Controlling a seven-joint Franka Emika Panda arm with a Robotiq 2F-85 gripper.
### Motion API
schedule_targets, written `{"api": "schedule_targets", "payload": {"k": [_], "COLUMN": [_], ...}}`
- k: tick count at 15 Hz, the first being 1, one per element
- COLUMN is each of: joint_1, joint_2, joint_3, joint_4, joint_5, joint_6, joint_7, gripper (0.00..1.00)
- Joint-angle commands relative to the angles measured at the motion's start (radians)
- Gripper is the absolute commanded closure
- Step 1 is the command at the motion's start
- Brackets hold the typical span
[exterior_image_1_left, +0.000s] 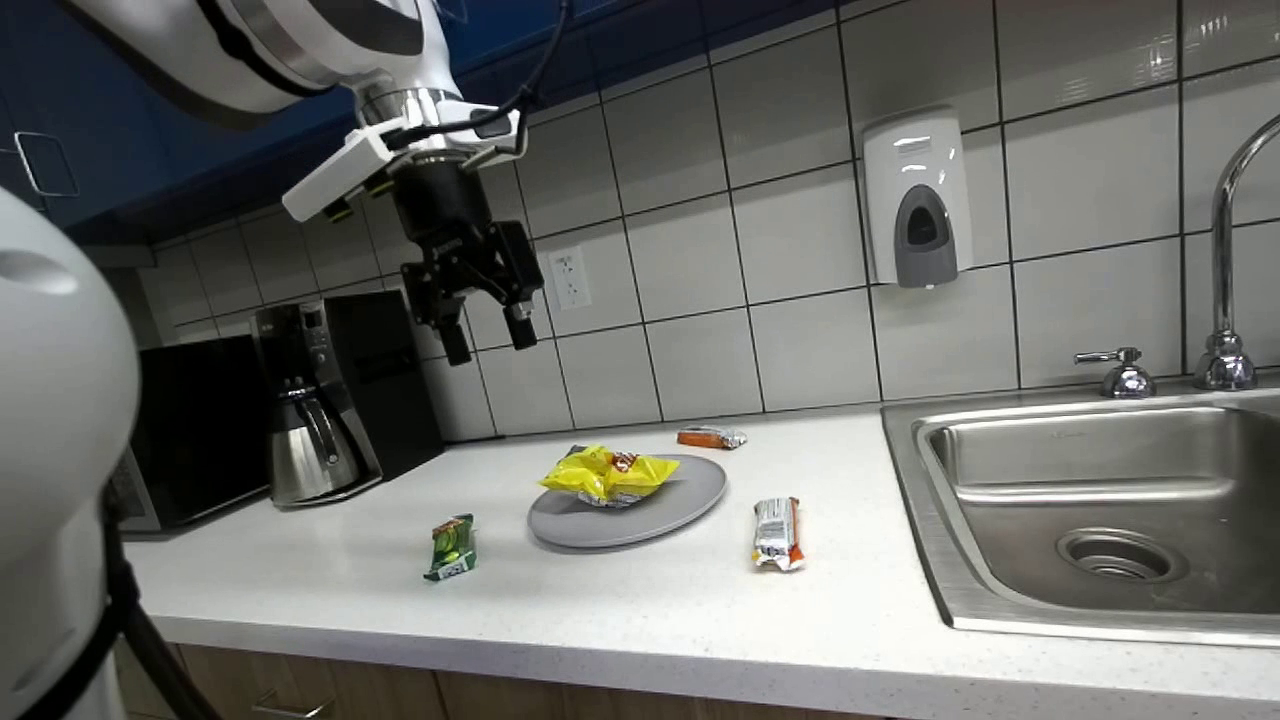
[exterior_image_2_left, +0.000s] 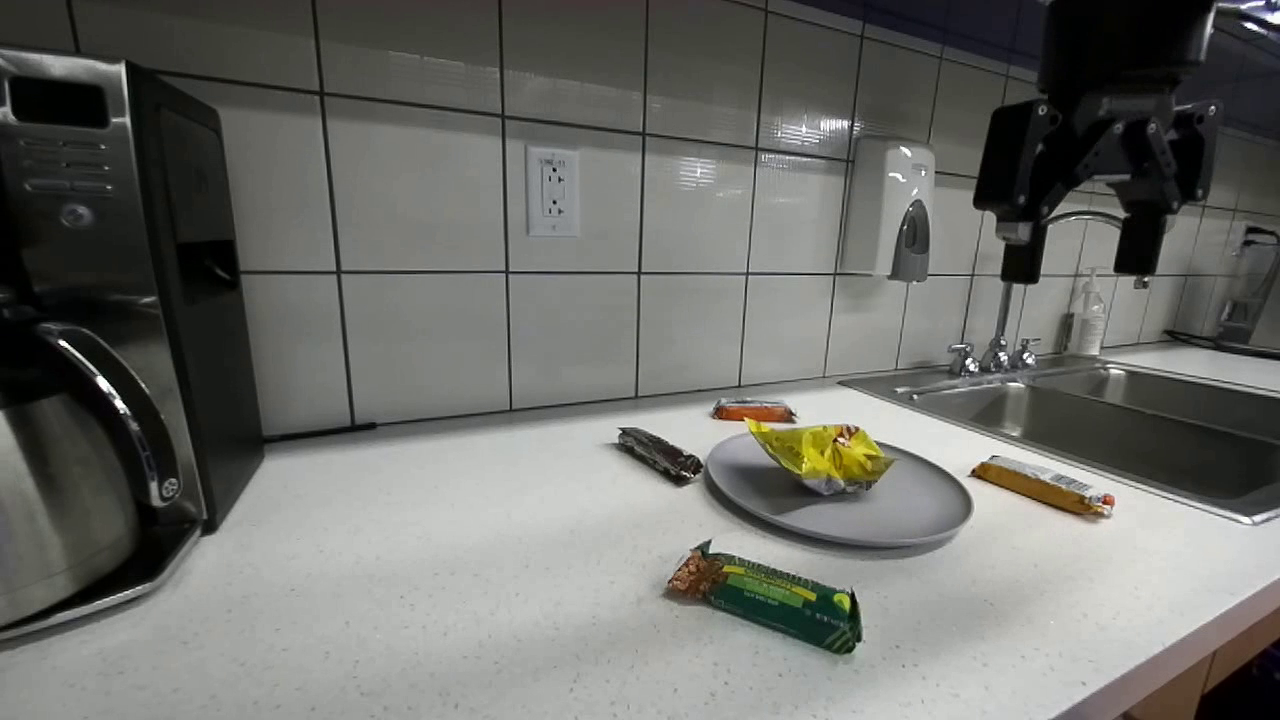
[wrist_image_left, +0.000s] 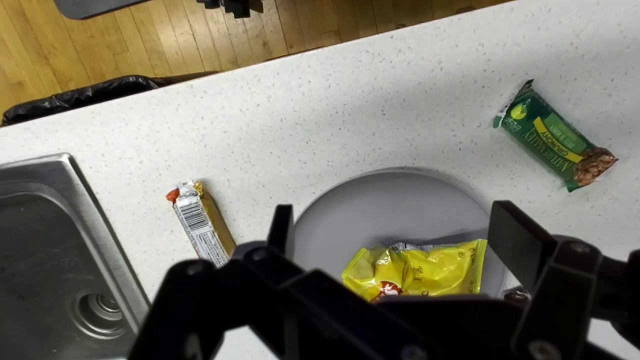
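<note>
My gripper (exterior_image_1_left: 489, 342) is open and empty, high above the counter; it also shows in an exterior view (exterior_image_2_left: 1080, 267). In the wrist view its spread fingers (wrist_image_left: 393, 222) frame a crumpled yellow bag (wrist_image_left: 440, 267) on a round grey plate (wrist_image_left: 390, 205). The bag's lower part is hidden by the gripper. A green granola bar (exterior_image_2_left: 780, 598) lies beside the plate. A yellow-orange and silver bar (exterior_image_1_left: 775, 532) lies between plate and sink. An orange-wrapped bar (exterior_image_1_left: 711, 437) lies behind the plate by the wall. A dark-wrapped bar (exterior_image_2_left: 660, 453) lies beside the plate.
A steel sink (exterior_image_1_left: 930, 520) with a faucet (exterior_image_1_left: 1225, 280) adjoins the counter (exterior_image_1_left: 640, 610). A soap dispenser (exterior_image_1_left: 917, 200) is on the tiled wall. A coffee maker (exterior_image_1_left: 320, 400) stands at the opposite end. A black-lined bin (wrist_image_left: 85, 97) is beside the counter's front edge.
</note>
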Motion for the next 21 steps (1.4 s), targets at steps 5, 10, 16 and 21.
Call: {"api": "schedule_targets", "payload": {"k": [5, 10, 16, 21], "joint_1": [-0.067, -0.105, -0.122, -0.115], "joint_2": [0.079, 0.151, 0.249, 0.362], "joint_3": [0.072, 0.084, 0.086, 0.066], "joint_4": [-0.007, 0.007, 0.020, 0.057], "joint_5": [-0.023, -0.035, -0.092, -0.123], "joint_6": [0.093, 0.174, 0.276, 0.353], "joint_7": [0.259, 0.420, 0.619, 0.731], "gripper": [0.00, 0.00, 0.00, 0.00]}}
